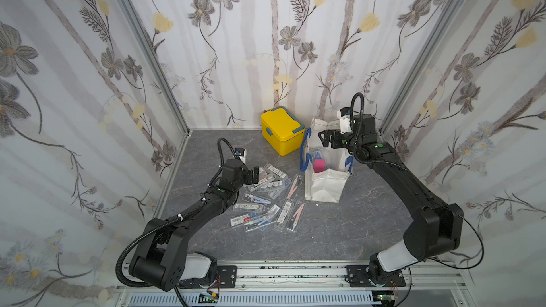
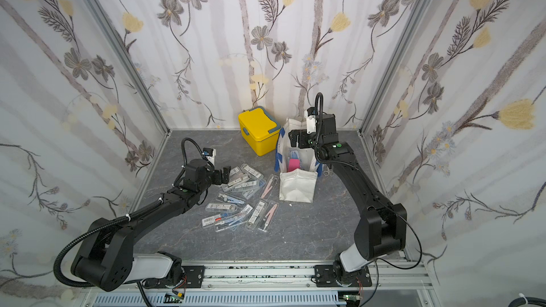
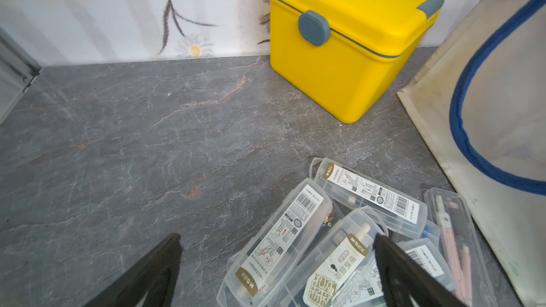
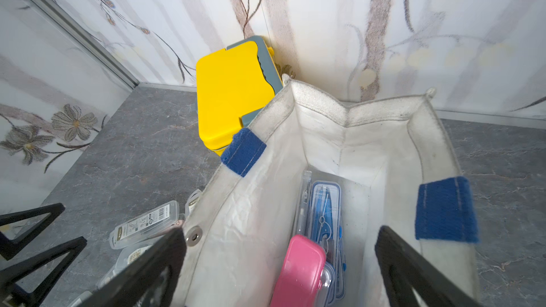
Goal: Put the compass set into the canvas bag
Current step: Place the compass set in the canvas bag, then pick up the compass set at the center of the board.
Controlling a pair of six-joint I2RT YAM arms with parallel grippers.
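Note:
The off-white canvas bag [image 1: 325,184] with blue handles stands open at the back right of the table. Inside it lie a blue compass set [image 4: 325,211] in a clear case and a pink case [image 4: 301,270]. My right gripper [image 4: 280,237] hangs open over the bag's mouth [image 1: 323,140], with nothing between its fingers. Several more compass sets in clear cases [image 1: 266,199] lie in a loose pile left of the bag. My left gripper [image 3: 277,239] is open just above the pile's far left end [image 1: 256,172], over two labelled cases [image 3: 283,240].
A yellow lidded box [image 1: 282,131] stands against the back wall, just left of the bag [image 3: 502,84]. Flowered walls close in the table on three sides. Bare grey tabletop [image 1: 339,231] lies in front of the bag and the pile.

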